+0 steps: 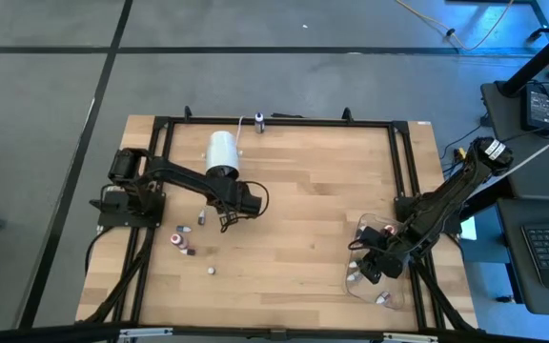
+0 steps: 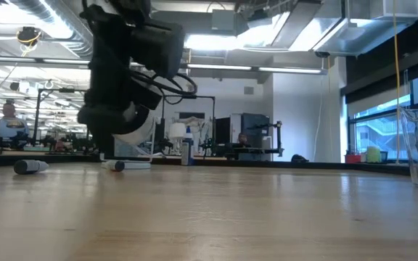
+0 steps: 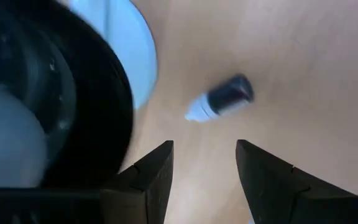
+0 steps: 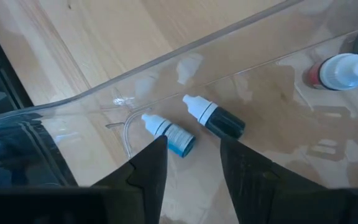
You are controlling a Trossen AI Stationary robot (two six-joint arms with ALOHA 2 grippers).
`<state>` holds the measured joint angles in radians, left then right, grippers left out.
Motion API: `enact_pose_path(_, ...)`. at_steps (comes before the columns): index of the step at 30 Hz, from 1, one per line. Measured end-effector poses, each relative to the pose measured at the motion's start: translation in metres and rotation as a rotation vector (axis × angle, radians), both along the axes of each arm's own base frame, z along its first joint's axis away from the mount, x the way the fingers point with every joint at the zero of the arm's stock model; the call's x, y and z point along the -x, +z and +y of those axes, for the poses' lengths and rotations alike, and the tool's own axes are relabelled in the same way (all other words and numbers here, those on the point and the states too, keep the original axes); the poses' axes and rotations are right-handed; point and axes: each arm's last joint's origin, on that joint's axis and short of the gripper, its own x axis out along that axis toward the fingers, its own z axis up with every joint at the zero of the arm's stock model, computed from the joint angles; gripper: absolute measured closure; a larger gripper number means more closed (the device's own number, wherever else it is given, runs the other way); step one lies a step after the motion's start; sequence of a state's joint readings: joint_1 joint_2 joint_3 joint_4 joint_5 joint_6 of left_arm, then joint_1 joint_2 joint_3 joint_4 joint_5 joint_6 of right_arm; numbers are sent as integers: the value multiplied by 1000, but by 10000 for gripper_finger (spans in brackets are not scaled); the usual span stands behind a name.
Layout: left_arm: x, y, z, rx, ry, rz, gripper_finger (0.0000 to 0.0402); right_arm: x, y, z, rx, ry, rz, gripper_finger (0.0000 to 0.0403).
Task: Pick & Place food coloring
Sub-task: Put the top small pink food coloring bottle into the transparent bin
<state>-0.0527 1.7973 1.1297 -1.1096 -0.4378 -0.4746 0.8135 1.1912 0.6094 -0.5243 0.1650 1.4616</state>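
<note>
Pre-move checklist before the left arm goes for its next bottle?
1. Left gripper fingers apart, nothing between them: ok.
2. Dark bottle lying on bare wood ahead of the fingers: ok.
3. Bottle centred between the fingers: cannot tell.
4. White cylinder close beside the left arm: not ok, watch clearance.
5. Right gripper over the clear container, away from the left arm: ok.
6. Several bottles lying inside the container: ok.

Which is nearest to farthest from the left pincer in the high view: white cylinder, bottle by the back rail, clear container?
1. white cylinder, just behind the left pincer, left of centre.
2. bottle by the back rail, upright at the far edge, beyond the cylinder.
3. clear container, front right, under the right pincer.
</note>
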Motion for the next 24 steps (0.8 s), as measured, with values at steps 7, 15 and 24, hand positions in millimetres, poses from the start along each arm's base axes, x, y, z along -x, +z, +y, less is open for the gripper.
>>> enact_pose_path(7,-5,-1,16,29,-69,8,233,0,0,0,0,1,0,251)
enact_pose_path(15,-6,-2,29,162,-247,70,233,0,0,0,2,3,0,251)
enact_pose_path(24,-11,-4,37,264,-402,57,233,0,0,0,2,3,0,251)
